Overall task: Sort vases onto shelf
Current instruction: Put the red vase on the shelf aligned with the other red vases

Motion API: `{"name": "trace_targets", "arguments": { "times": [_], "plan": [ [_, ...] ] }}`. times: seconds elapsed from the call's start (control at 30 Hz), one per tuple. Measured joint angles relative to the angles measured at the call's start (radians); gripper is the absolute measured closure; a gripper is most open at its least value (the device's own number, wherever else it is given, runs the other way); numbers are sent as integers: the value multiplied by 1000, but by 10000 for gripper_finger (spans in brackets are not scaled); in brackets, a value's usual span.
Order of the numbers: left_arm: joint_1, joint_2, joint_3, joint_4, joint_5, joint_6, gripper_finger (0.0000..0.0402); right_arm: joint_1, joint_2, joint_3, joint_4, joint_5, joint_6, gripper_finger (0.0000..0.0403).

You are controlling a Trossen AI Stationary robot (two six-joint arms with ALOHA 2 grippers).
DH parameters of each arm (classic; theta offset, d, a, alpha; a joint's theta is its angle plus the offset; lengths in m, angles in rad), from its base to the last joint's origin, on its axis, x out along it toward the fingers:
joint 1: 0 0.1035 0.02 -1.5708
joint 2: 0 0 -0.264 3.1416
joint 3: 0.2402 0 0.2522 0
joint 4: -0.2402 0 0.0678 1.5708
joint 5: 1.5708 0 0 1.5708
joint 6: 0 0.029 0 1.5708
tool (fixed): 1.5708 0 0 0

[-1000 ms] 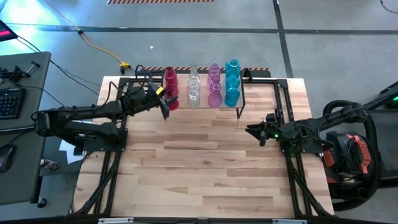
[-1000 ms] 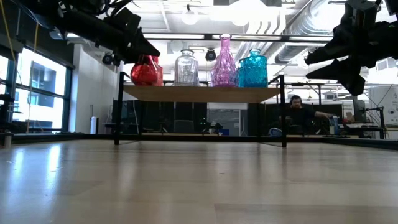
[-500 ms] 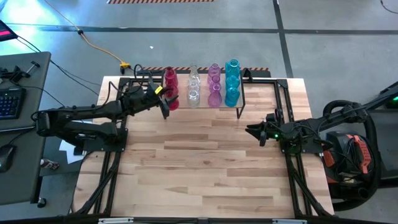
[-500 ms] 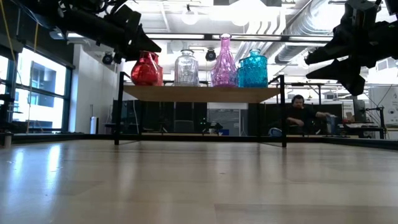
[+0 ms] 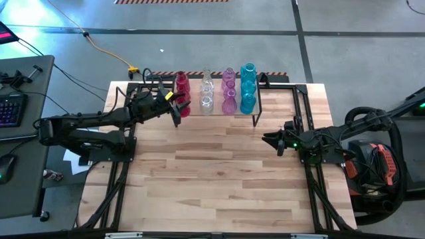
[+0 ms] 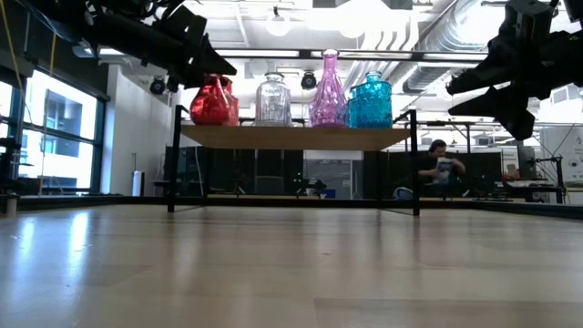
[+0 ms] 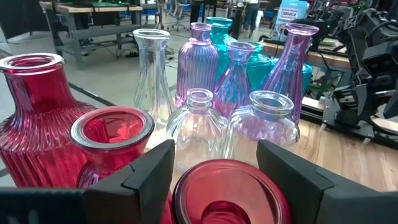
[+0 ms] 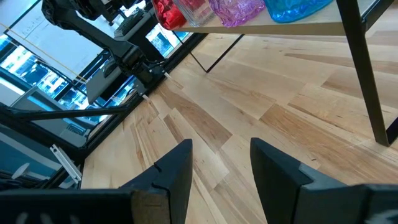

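Observation:
The shelf (image 6: 291, 137) stands at the table's far edge with all the vases on its top, in columns from left to right: red (image 5: 181, 83), clear (image 5: 206, 93), pink-purple (image 5: 229, 89) and teal (image 5: 248, 86). My left gripper (image 7: 214, 168) is open at the shelf's near-left corner. Its fingers stand on either side of the mouth of the nearest red vase (image 7: 230, 196), which rests on its base on the shelf (image 6: 211, 105). My right gripper (image 8: 221, 186) is open and hovers over the table's right side (image 5: 271, 139), clear of the shelf. My left gripper comes level from the table's left at the near red vase's rim (image 7: 186, 186), one finger on each side of it. I cannot tell whether the fingers touch it.
The shelf's thin black legs (image 5: 254, 119) stand near my right gripper. Bare plank table (image 5: 219, 179) stretches from the shelf to the near edge. A person (image 6: 440, 169) sits in the room beyond the table. A desk with a keyboard (image 5: 10, 109) lies off the left side.
In the low view my left gripper has edged slightly upward at the near red vase, and more of the vase's neck now shows. The person in the background has shifted.

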Motion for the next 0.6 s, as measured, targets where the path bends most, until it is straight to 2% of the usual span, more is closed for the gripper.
{"name": "trace_targets", "arguments": {
  "times": [0.6],
  "plan": [
    [0,-1,0,8,0,1,181,0,0,0,0,0,0,260]
  ]
}}
